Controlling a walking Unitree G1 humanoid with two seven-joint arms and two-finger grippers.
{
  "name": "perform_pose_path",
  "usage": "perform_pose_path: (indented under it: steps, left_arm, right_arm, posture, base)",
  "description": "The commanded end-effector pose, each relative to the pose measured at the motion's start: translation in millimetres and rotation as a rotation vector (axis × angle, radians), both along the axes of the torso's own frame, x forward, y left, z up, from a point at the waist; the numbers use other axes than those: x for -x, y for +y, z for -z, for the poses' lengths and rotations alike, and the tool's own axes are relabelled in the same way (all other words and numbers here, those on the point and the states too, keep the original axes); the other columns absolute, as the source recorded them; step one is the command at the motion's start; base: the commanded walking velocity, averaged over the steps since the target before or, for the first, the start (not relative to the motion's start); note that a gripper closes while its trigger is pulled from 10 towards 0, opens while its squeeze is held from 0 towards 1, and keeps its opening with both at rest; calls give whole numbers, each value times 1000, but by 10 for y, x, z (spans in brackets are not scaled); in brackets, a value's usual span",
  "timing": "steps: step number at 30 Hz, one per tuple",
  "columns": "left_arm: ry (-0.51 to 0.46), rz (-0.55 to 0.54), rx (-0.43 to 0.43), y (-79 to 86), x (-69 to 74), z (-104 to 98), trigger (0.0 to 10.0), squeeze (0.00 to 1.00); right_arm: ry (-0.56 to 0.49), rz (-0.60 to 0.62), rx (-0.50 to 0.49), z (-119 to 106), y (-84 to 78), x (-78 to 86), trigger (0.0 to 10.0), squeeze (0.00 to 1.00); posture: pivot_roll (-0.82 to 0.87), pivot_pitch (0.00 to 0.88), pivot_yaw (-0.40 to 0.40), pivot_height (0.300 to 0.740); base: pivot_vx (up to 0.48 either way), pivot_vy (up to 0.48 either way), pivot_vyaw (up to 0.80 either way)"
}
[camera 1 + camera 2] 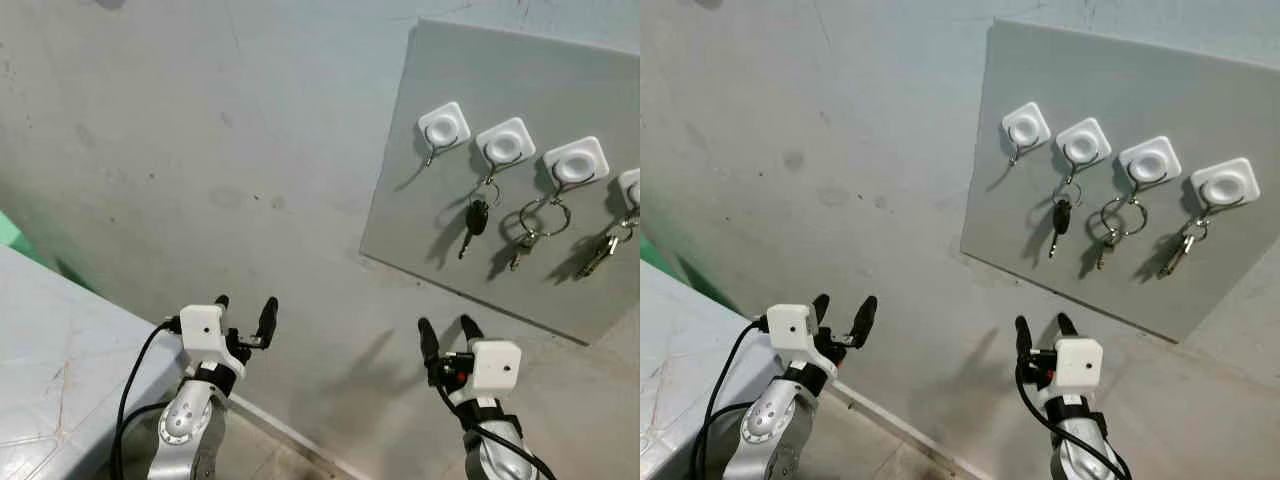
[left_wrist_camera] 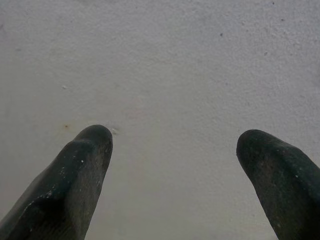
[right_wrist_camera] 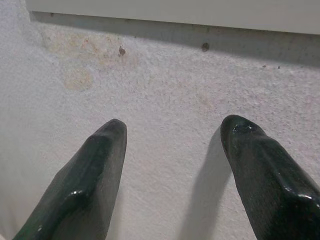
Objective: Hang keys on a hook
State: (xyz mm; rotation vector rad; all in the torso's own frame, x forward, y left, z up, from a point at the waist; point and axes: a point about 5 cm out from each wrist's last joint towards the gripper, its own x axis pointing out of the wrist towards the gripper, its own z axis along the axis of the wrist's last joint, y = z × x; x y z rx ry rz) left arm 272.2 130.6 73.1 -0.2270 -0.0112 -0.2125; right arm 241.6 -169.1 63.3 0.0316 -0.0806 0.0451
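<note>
A grey board [image 1: 520,100] on the wall carries several white hooks. The leftmost hook [image 1: 444,128] is bare. The second hook [image 1: 505,143] holds a black-headed key [image 1: 476,217]. A ring with a key [image 1: 540,220] hangs from the third hook [image 1: 576,162]. Another key bunch [image 1: 605,248] hangs at the right edge. My left gripper [image 1: 246,310] is open and empty, low and left of the board. My right gripper [image 1: 447,330] is open and empty, just below the board's lower edge [image 3: 175,15]. In both wrist views the fingers [image 2: 80,170] [image 3: 95,170] point at bare wall.
The plain grey wall [image 1: 200,150] spreads left of the board. A pale tiled surface [image 1: 60,370] lies at the lower left, with a green patch [image 1: 10,232] at its far edge. A black cable [image 1: 135,385] runs along my left arm.
</note>
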Motion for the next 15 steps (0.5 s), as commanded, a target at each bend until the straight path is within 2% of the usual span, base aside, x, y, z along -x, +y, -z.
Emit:
perform_pose_path:
  steps: [1,15]
  left_arm:
    - [-31,-3,-5,-3,-49,-59,10000,0]
    - [-60,-10,-1,14,-84,-81,10000,0]
  right_arm:
    - [11,43,-7,22,-83,-10,10000,0]
    - [-6,34,1,23,-76,-32,10000,0]
  posture:
    - [-2,0,-41,740]
    - [4,0,-44,740]
  base:
    - [0,0,0]
    - [0,0,0]
